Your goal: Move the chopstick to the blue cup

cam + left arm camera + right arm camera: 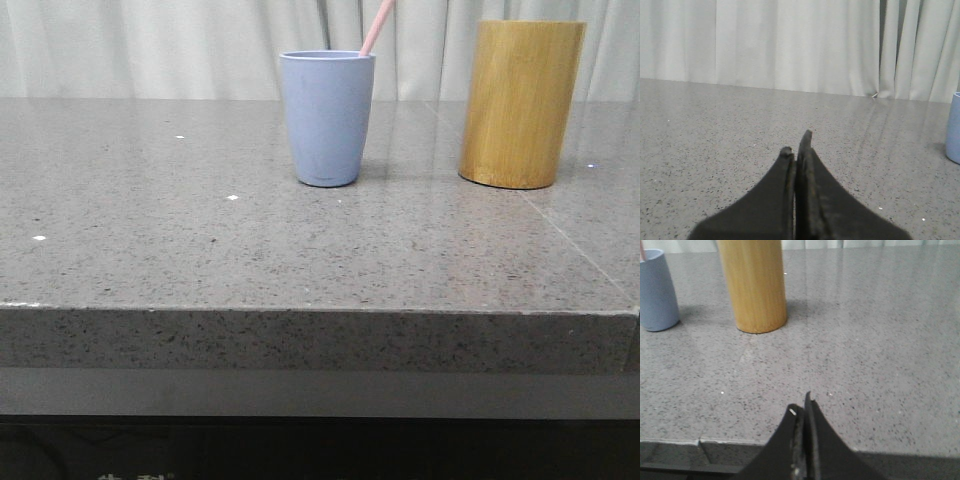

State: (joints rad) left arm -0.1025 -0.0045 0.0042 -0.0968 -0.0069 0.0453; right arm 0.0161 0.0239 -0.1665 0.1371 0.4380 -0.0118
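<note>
Grey speckled stone bench [200, 250] with pale curtains [150, 50] hanging behind it, no readable writing anywhere. Pink chopstick [376, 27] stands leaning in the blue cup [326, 118], bamboo holder [520, 103] just to its right. Left hand [796, 146] and right hand [802, 407] are both clenched, holding nothing.

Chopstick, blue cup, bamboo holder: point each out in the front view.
chopstick [377, 27]: front view, on the pink shaft above the cup rim.
blue cup [326, 120]: front view, middle of its outer wall.
bamboo holder [520, 103]: front view, middle of its side wall.
</note>
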